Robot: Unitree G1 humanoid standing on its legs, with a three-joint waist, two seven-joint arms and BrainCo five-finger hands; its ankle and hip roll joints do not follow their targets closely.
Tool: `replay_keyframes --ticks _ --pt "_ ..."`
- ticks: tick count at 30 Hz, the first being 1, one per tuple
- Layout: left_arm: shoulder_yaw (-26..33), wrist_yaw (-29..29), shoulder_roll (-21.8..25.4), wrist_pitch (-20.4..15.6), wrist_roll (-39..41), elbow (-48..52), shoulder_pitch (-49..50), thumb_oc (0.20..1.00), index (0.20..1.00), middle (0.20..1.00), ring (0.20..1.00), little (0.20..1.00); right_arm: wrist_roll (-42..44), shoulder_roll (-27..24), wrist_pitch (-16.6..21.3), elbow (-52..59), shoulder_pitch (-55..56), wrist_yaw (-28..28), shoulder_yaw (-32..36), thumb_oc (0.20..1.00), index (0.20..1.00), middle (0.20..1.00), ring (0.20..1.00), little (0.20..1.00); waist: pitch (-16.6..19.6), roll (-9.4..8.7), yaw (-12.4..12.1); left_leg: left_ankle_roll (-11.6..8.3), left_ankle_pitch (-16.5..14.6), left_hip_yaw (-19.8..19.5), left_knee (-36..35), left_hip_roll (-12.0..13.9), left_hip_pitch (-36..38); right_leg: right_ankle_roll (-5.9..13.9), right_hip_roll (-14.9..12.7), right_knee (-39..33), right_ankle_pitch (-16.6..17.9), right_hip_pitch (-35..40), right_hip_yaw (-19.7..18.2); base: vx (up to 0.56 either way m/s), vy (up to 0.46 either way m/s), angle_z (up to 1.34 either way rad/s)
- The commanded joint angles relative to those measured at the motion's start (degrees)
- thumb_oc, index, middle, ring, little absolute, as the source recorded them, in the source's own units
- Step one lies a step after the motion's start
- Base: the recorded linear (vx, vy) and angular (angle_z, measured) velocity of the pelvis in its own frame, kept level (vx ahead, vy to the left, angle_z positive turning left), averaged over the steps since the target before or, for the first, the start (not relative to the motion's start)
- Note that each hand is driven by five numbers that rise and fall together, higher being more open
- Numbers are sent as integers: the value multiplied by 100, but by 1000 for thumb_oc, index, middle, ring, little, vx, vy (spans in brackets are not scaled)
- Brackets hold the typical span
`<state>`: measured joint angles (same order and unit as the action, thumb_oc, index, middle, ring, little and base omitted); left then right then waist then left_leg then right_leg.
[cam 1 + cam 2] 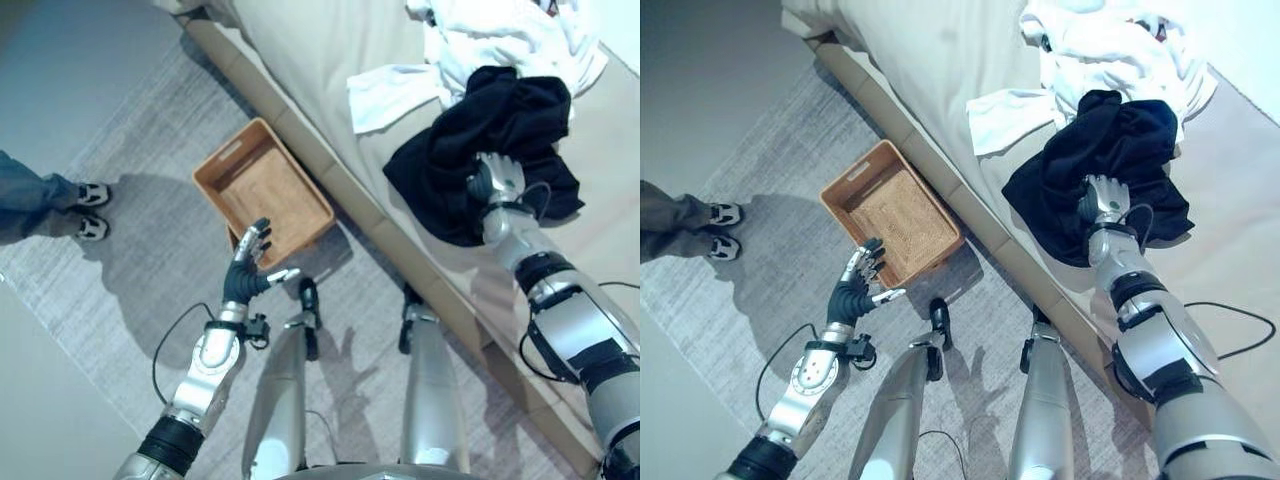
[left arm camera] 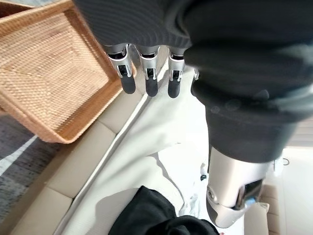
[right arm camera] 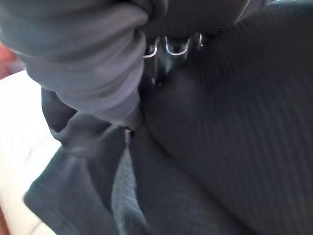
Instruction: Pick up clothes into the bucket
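Woven wicker basket (image 1: 262,188) on grey rug (image 1: 130,290), just beside the bed's tan base, nothing inside. Black garment (image 1: 480,150) bunched on beige bed (image 1: 320,60), well apart from the basket, touching white clothes (image 1: 500,40) heaped beyond it. Right hand (image 1: 497,180) resting on the black garment, fingers sunk into its folds, closing round the cloth. Right wrist view: dark cloth bunched close against the hand, finger state hidden. Left hand (image 1: 250,262) held over the rug near the basket's closer corner, fingers straight and spread, holding nothing. Left wrist view: straight fingers (image 2: 149,73) above the basket rim (image 2: 73,127), bed edge and black garment farther off. Person's legs and shoes (image 1: 90,210) at the rug's far side, apart from the basket.
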<state>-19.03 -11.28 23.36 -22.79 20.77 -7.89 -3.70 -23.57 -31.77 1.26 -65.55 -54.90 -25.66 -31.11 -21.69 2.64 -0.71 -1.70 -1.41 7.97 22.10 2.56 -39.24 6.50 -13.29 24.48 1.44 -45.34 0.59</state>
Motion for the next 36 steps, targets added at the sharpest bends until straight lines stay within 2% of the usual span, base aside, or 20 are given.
replay_keyframes --ticks 1,3,5,6,7,8,10,13,14,15,18,22,27,29,30,36 --pt "88 -89 -66 -263 -233 186 170 1000 1000 1000 1000 1000 278 -186 193 396 295 -290 240 200 200 200 200 200 355 -95 105 55 129 -268 -398 -87 175 248 80 -311 498 202 -66 56 8 -7" --pt "121 -107 -70 -275 -269 111 174 1000 1000 1000 1000 1000 370 -284 249 834 553 -348 431 200 200 200 200 200 405 -144 145 44 177 -280 -552 -98 396 271 63 -469 560 425 -45 68 -6 -7" --pt "199 -127 -58 -300 -280 60 199 1000 1000 1000 1000 1000 776 -380 465 1511 958 -374 826 200 200 200 200 200 462 -187 198 18 162 -286 -686 -85 675 292 71 -580 551 692 -11 100 -8 -6" --pt "233 -134 -43 -311 -293 52 226 1000 1000 1000 1000 1000 1060 -417 615 2003 1269 -409 1123 200 200 200 200 200 487 -224 228 8 209 -278 -774 -74 801 300 59 -688 604 837 -3 161 -23 -3" --pt "337 -150 -34 -321 -338 -23 258 1000 1000 1000 1000 1000 1701 -444 1083 2999 2037 -324 1676 200 200 200 200 200 547 -297 322 -28 195 -282 -942 -53 1163 322 75 -860 597 1203 21 107 -19 -6" --pt "325 -151 -27 -322 -338 -23 258 1000 1000 1000 1000 1000 1701 -448 1076 3022 2064 -316 1698 200 200 200 200 200 547 -303 313 -26 235 -282 -973 -59 1172 320 72 -898 635 1215 24 149 -35 -5" --pt "377 -81 -16 -349 -305 -120 333 1000 1000 1000 1000 1000 2067 -404 1327 3555 2652 -201 2099 200 200 200 200 200 654 -363 357 -49 251 -290 -1137 -53 1478 346 56 -1129 654 1576 68 126 -26 -6" --pt "523 -3 9 -349 -305 -110 459 1000 1000 1000 1000 1000 3044 -296 1790 4327 3243 244 2663 200 200 200 200 200 767 -444 393 -86 277 -291 -1407 -31 1991 371 80 -1461 664 2121 121 155 -32 -4" --pt "589 144 13 -341 -266 -137 523 1000 1000 1000 1000 1000 3778 -283 2054 4591 3428 678 2884 200 200 200 200 200 902 -510 418 -106 278 -265 -1516 -19 2235 383 113 -1666 678 2415 128 141 -27 -9" --pt "585 149 17 -341 -262 -136 529 1000 1000 1000 1000 1000 3804 -290 2055 4596 3444 703 2896 200 200 200 200 200 892 -511 412 -107 281 -264 -1532 -18 2264 383 115 -1686 683 2446 131 128 -30 -8" --pt "627 358 -8 -263 -233 -203 616 1000 1000 1000 1000 1000 4897 -322 2232 4948 3562 1392 3077 200 200 200 200 200 1075 -590 423 -145 285 -209 -1672 31 2631 394 156 -1946 706 2866 148 97 -23 -13" --pt "644 596 -65 -162 -245 -436 679 1000 1000 1000 1000 1000 5702 -435 2242 5355 3504 1946 3126 200 200 200 200 200 1342 -665 433 -195 297 -138 -1875 96 3051 396 222 -2220 738 3271 165 105 -27 -9" --pt "525 773 -90 -50 -336 -614 570 1000 1000 1000 1000 1000 5973 -839 2141 5756 3091 2228 2907 200 200 200 200 200 1627 -752 456 -251 281 -24 -1988 191 3440 384 317 -2408 731 3620 151 94 -28 -10" --pt "456 809 -57 -9 -422 -553 518 1000 1000 1000 1000 1000 6118 -1017 2077 5855 2845 2337 2722 200 200 200 200 200 1715 -788 466 -267 258 30 -2004 222 3571 375 356 -2465 733 3721 106 75 -29 -9" --pt "350 848 -27 27 -496 -495 370 1000 1000 1000 1000 1000 6186 -1297 1981 6068 2547 2462 2499 200 200 200 200 200 1811 -836 503 -281 227 82 -2009 251 3681 366 392 -2495 723 3807 77 40 -19 -7" --pt "43 868 3 121 -545 -223 -251 1000 1000 1000 1000 1000 6499 -1819 1791 6295 1729 2668 1853 200 200 200 200 200 1999 -888 598 -319 205 193 -2096 310 3956 348 466 -2568 701 4012 18 54 -19 -13"
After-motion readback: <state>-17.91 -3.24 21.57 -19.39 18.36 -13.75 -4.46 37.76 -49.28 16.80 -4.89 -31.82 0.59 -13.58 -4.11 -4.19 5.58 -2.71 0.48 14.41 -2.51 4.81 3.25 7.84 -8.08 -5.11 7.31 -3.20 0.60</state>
